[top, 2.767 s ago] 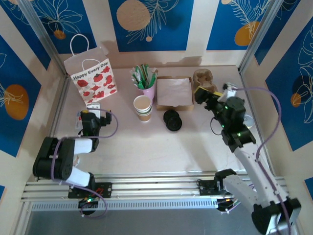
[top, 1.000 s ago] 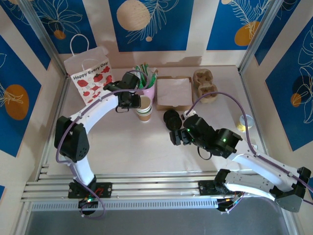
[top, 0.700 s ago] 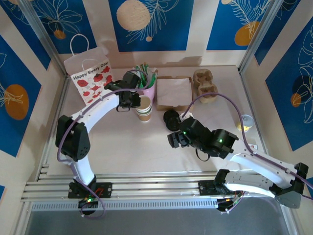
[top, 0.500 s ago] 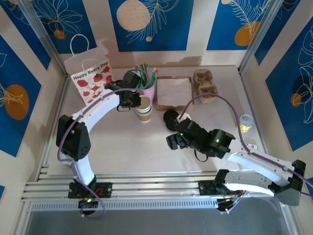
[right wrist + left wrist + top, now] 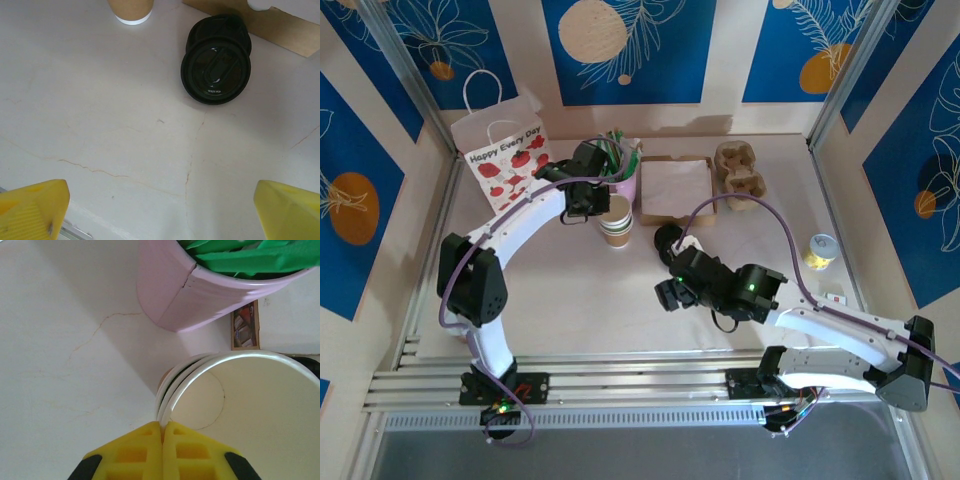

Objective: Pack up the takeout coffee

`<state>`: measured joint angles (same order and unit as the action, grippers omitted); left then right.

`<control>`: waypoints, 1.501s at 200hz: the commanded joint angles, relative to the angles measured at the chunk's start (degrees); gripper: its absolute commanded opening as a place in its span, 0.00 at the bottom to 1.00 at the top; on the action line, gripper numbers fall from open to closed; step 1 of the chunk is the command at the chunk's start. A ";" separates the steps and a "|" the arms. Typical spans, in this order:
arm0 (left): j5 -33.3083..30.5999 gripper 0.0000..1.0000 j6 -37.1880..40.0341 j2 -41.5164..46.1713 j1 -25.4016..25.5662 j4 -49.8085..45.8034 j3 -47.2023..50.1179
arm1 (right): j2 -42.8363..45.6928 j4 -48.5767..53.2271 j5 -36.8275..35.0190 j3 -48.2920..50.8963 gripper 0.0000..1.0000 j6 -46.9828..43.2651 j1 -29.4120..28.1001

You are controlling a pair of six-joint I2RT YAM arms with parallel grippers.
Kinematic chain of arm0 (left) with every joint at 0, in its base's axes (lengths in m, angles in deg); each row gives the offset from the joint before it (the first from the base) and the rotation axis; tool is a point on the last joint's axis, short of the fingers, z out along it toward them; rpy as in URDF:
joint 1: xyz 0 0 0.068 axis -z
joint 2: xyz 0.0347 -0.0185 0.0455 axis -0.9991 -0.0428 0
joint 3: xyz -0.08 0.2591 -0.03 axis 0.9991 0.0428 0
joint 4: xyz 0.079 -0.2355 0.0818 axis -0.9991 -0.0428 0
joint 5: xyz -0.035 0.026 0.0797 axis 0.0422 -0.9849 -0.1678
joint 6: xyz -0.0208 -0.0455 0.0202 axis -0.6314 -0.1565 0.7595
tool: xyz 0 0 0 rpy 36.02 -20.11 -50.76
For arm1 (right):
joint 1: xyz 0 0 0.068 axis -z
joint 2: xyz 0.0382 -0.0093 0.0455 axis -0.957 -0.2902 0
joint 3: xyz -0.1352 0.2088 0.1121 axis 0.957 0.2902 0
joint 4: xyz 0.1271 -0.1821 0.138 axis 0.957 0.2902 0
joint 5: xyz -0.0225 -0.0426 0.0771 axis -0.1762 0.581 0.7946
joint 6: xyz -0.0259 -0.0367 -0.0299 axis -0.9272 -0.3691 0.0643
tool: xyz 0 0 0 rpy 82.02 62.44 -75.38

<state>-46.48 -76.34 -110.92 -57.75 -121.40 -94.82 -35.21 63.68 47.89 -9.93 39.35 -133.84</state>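
Observation:
The takeout coffee is out of view. A stack of tan lidless paper cups (image 5: 613, 222) stands mid-table; from the left wrist I look down into its white inside (image 5: 250, 405). My left gripper (image 5: 595, 208) is shut on the top cup's rim, and the yellow fingertips (image 5: 150, 450) pinch it from the near side. Loose black lids (image 5: 671, 242) lie to the right of the cups, and the right wrist view has them too (image 5: 216, 67). My right gripper (image 5: 666, 294) hangs open over bare table just in front of the lids, with nothing between its fingers (image 5: 35, 205).
A strawberry-print paper bag (image 5: 505, 160) stands at the back left. A pink cup of green packets (image 5: 620, 172) sits right behind the tan cups. A cardboard tray of napkins (image 5: 675, 190), a pulp cup carrier (image 5: 740, 170) and a small yellow container (image 5: 820, 250) are to the right.
My left gripper has closed on the tan cup's rim. The right arm has slid left and toward the near edge, uncovering the small yellow container.

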 commanded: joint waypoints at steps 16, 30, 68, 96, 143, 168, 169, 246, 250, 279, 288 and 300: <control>0.37 0.00 0.06 0.85 0.52 -2.33 -2.16 | -1.00 -0.15 -0.62 -0.81 0.95 -0.70 -0.55; 0.25 0.00 -0.98 2.34 0.52 -2.04 -2.24 | -1.51 -0.53 -0.53 -0.66 0.95 -0.80 -0.49; 2.74 0.00 -5.53 6.25 0.41 -0.11 -0.42 | -2.58 -2.12 -0.36 0.46 0.96 -1.70 -0.55; 2.90 0.00 -7.29 7.52 0.26 1.01 0.35 | -3.44 -2.82 -0.09 0.34 0.96 -2.29 -0.52; 5.21 0.00 -9.99 9.50 0.08 3.81 4.13 | -2.79 -9.48 1.38 2.30 0.98 -5.96 -0.18; 5.74 0.00 -10.78 9.80 -0.05 4.05 6.50 | -2.43 -18.49 9.66 3.97 0.97 -5.44 4.06; 5.78 0.00 -10.87 9.90 -0.07 4.17 6.69 | -2.47 -18.79 10.06 4.00 0.97 -5.18 4.30; 12.22 0.00 -15.68 15.90 -2.54 11.32 17.08 | -8.92 -35.60 34.14 5.62 0.92 23.03 20.23; 12.17 0.00 -15.78 16.25 -2.62 11.41 17.23 | -9.53 -36.08 34.41 5.41 0.92 23.86 20.43; 12.04 0.00 -15.87 17.53 -2.91 11.82 18.26 | -14.17 -39.97 35.11 4.82 0.89 28.47 21.02; 12.06 0.00 -16.00 17.92 -2.91 12.38 19.07 | -15.59 -41.70 35.77 4.90 0.89 29.90 21.18; 12.32 0.00 -16.39 18.56 -2.91 13.46 20.39 | -17.73 -43.49 36.29 4.65 0.87 31.40 21.03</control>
<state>-35.57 -91.53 -94.39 -60.06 -110.32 -76.76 -50.02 26.30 80.39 -5.10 64.24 -113.01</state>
